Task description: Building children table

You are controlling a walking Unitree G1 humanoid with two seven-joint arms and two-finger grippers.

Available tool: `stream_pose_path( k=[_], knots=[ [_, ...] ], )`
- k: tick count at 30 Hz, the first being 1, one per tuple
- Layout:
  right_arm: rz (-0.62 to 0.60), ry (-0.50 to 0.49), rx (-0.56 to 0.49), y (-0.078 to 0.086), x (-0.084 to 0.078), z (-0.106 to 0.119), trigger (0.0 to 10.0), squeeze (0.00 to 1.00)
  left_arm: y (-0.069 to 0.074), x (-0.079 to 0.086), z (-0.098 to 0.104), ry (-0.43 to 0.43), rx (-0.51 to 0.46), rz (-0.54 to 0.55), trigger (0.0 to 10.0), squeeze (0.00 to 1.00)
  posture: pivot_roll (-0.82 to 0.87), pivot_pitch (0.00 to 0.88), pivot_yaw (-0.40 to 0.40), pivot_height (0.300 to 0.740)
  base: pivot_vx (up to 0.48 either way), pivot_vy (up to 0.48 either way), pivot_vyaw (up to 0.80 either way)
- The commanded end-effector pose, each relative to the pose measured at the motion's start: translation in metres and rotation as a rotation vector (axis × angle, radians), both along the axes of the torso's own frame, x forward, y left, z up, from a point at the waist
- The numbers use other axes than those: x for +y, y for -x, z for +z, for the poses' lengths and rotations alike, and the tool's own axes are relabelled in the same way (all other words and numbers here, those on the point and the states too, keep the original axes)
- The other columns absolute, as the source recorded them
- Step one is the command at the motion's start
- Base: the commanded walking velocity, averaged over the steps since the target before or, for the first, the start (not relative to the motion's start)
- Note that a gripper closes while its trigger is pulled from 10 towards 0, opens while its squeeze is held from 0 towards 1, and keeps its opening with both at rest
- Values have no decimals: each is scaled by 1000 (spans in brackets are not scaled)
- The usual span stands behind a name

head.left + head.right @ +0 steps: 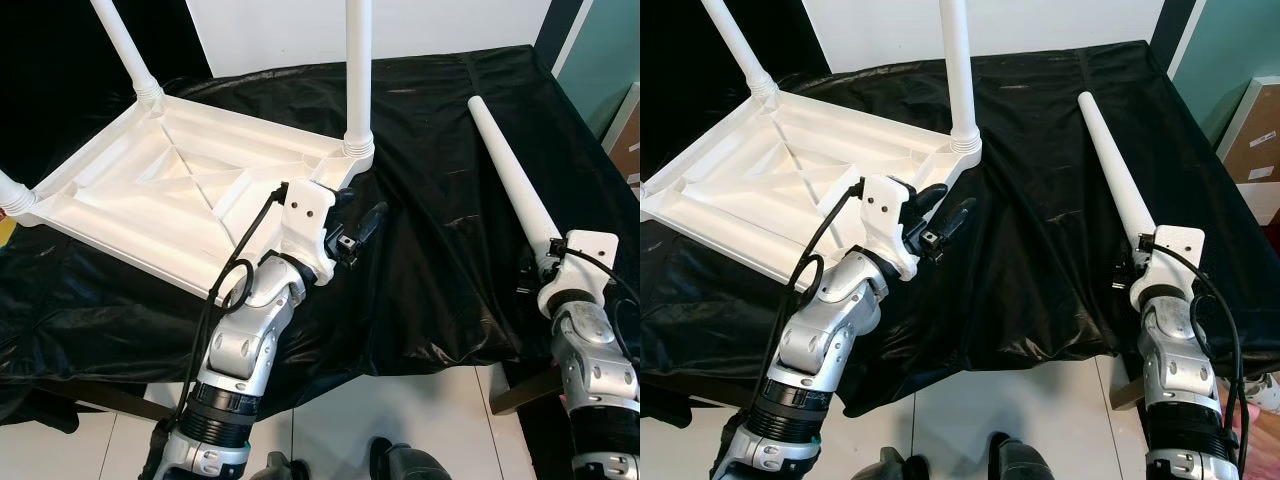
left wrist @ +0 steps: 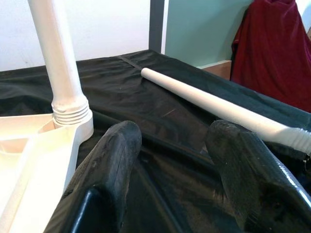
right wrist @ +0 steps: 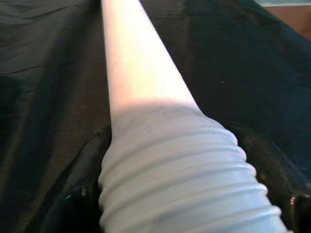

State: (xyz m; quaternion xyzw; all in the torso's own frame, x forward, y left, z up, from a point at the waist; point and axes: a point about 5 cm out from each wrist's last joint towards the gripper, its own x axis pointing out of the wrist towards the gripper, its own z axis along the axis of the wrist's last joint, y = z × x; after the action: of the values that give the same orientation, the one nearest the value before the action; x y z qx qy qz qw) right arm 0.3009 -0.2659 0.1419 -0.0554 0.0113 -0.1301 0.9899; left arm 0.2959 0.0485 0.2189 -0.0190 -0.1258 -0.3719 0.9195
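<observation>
Both silver arms reach over the near edge of the counter (image 1: pixel 440 300), which is draped in black cloth. Upside down on its left part lies the white tabletop (image 1: pixel 170 190), with three legs screwed in and standing up. Left gripper (image 1: pixel 355 225) sits just beside the far-right corner leg (image 1: pixel 358 70), fingers (image 2: pixel 112 160) spread wide and empty. Right gripper (image 1: pixel 1135 265) has its fingers closed around the threaded end of the loose leg (image 1: pixel 1115 170), which lies flat on the cloth
</observation>
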Motion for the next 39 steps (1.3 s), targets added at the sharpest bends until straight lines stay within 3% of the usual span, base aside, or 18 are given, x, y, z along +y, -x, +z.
stream_pose_path(
  k=[1,10,11,17,23,29,30,39],
  knots=[
    [50,-40,74,5,8,-18,0,0,1,1,-4,-9,23,9,10000,0,-145,196,65,740,0,0,0],
    [86,-75,93,11,14,-22,0,0,1,2,-9,-49,49,31,10000,0,-139,188,60,740,0,0,0],
    [84,-86,80,12,16,-21,10000,0,1,3,-11,-58,72,31,10000,0,-139,183,57,740,0,0,0],
    [72,-86,23,13,19,-15,10000,0,-2,5,-10,-76,60,26,10000,0,-141,176,55,740,0,0,0],
    [34,-33,42,15,28,-19,10000,0,-6,8,-10,-105,72,28,10000,0,-141,167,50,740,0,0,0],
    [61,-48,-14,16,35,-11,10000,0,-6,11,-7,-86,55,-8,10000,0,-149,160,45,740,0,0,0],
    [84,-76,-64,16,40,-5,10000,0,-6,12,-7,-50,81,-47,10000,1000,-150,158,43,740,0,0,0],
    [174,-166,-300,13,68,34,10000,0,-5,10,6,11,105,-199,10000,1000,-153,159,42,740,0,0,0]
  ],
)
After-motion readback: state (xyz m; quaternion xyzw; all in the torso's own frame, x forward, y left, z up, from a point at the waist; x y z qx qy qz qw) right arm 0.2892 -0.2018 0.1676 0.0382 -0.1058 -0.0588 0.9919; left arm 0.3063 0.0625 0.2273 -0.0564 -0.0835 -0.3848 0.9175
